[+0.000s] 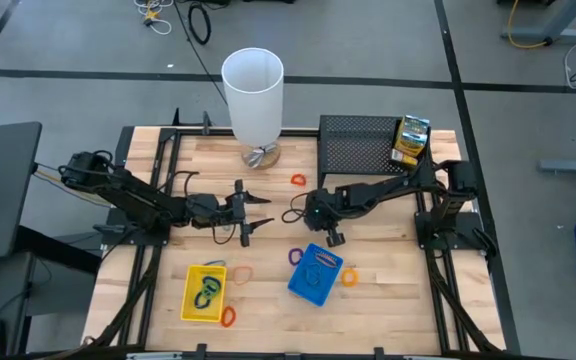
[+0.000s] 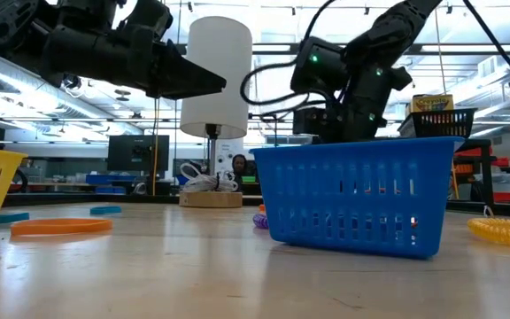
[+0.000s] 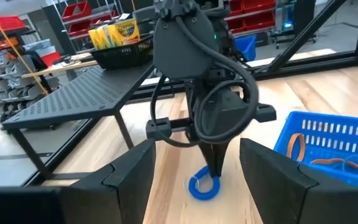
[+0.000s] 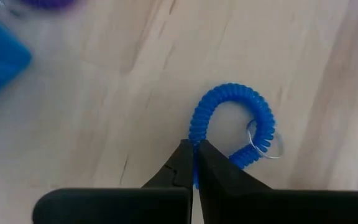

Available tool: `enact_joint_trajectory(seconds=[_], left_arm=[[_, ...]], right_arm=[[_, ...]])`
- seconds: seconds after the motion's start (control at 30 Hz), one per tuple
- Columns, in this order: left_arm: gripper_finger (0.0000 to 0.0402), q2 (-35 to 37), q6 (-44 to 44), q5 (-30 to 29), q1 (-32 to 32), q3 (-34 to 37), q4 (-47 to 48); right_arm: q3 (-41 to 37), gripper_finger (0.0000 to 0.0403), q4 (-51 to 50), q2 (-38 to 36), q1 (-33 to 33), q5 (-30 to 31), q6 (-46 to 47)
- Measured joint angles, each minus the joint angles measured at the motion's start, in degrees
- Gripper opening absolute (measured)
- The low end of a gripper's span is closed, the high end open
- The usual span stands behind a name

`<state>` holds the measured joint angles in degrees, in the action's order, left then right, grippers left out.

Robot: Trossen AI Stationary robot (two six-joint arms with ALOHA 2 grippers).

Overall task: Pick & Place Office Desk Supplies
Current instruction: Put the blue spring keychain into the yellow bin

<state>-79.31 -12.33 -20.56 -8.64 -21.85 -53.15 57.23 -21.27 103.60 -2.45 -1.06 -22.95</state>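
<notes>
The right gripper (image 4: 193, 163) is pinched on a blue coiled band (image 4: 234, 127) carrying a small metal ring, lying on the pale wooden table (image 1: 268, 290) between the arms, near the blue tray (image 1: 315, 274). Purple (image 1: 294, 256) and orange (image 1: 349, 277) bands lie beside that tray; the yellow tray (image 1: 203, 293) sits farther left. The left gripper (image 3: 194, 171) hangs part open, empty, facing it. A "Crayola" box (image 3: 113, 33) rests on the black mesh rack (image 1: 353, 145), beside the white cylinder (image 1: 253, 95). Grey floor and workshop shelving surround the table.
</notes>
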Motion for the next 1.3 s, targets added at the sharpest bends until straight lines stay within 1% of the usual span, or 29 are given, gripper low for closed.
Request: enact_joint_trajectory(seconds=[0.2, 0.37, 0.47, 0.57, 0.63, 0.8, 0.9, 1.0, 1.07, 1.3], left_arm=[[0.0238, 0.00, 0.08, 0.09, 0.00, 0.00, -0.65], [0.0238, 0.00, 0.34, 0.09, 0.00, 0.00, -0.64], [0.0238, 0.00, 0.34, 0.09, -0.02, 0.00, -0.65], [0.0238, 0.00, 0.34, 0.09, -0.01, 0.00, -0.85], [0.0238, 0.00, 0.31, 0.11, -0.02, 0.00, -1.57], [0.0238, 0.00, 0.35, 1.79, -0.03, 0.00, -2.64], [0.0238, 0.00, 1.02, 2.03, -0.58, 0.00, -1.70], [0.0238, 0.15, 0.95, -0.37, -2.78, 0.02, 0.51], [0.0238, 1.06, 0.92, -3.55, -4.80, 0.02, 2.72], [0.0236, 6.44, 1.87, -16.14, -14.14, 0.02, 10.94]], right_arm=[[4.56, 0.0004, 0.32, -0.01, 1.90, 2.55, -0.50], [9.36, 0.0004, 0.47, -0.05, 3.09, 2.75, -2.48], [12.11, 0.0004, 0.67, -0.07, 3.78, 1.18, -3.95], [14.19, 0.0004, 1.52, -0.09, 4.32, -3.27, -5.17], [14.93, 0.0004, 3.86, -0.09, 4.32, -8.08, -5.39], [15.04, 0.0000, 13.02, -0.09, 4.23, -20.20, -4.92], [15.04, 0.0000, 17.99, -0.09, 4.28, -26.03, -4.45], [15.07, 0.0000, 22.80, -0.12, 4.79, -29.86, -3.39], [15.07, 0.0000, 23.77, -0.14, 5.35, -31.90, -3.42], [15.07, 0.0000, 23.01, -0.14, 7.46, -33.44, -3.42]])
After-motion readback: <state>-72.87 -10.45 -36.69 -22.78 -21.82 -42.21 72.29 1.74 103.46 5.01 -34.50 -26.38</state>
